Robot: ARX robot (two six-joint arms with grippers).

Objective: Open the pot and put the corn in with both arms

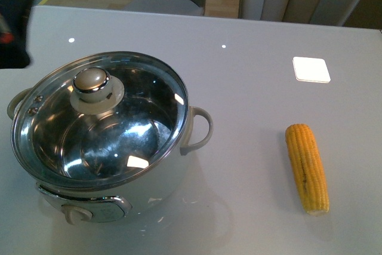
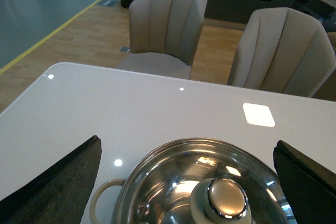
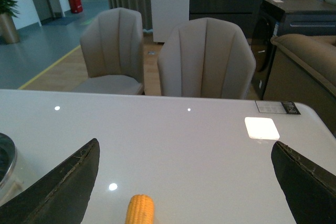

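My left gripper (image 2: 186,141) hangs wide open over the pot (image 1: 170,174). The lid (image 1: 119,129) is on, and its knob (image 2: 227,199) sits low between the fingers. My right gripper (image 3: 185,143), equally spread, hovers over the corn (image 1: 307,168). It lies on the table (image 1: 239,88) well right of the pot, long axis running away from me. I judge the left arm takes the lid and the right takes the corn.

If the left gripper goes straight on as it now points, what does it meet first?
Probably the lid knob on the pot, between the open left gripper's jaws; depth is unclear.
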